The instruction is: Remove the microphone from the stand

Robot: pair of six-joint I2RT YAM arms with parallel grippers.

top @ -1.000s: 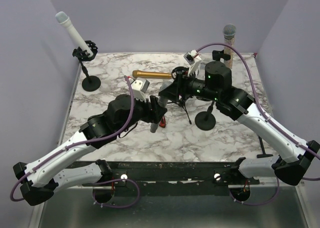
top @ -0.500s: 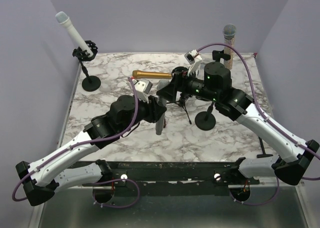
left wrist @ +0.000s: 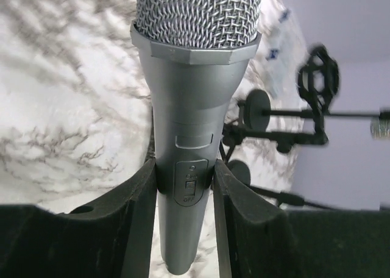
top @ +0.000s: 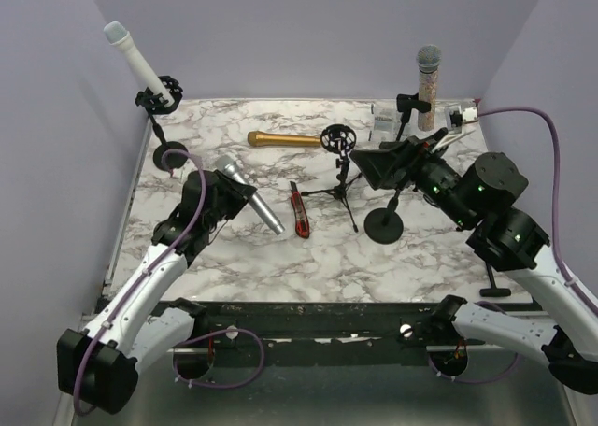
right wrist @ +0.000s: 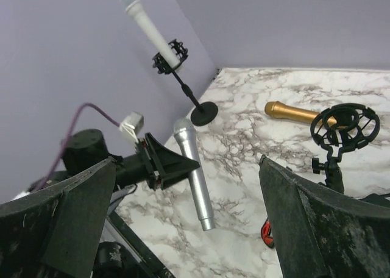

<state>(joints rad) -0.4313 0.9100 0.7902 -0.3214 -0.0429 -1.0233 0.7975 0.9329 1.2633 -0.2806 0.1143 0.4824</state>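
Left gripper (left wrist: 184, 196) clamped on the mic (left wrist: 190, 107), clear of the stand (top: 342, 169); right gripper (right wrist: 187, 168) spread wide apart.

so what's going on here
The left gripper is shut on the silver mic, holding it tilted at the left, clear of the tripod stand, whose mount is empty. The right gripper is open beside that stand, holding nothing. So the mic looks to be out already. A gold mic lies on the table; a white mic and a grey-headed mic are clipped up at the far corners.
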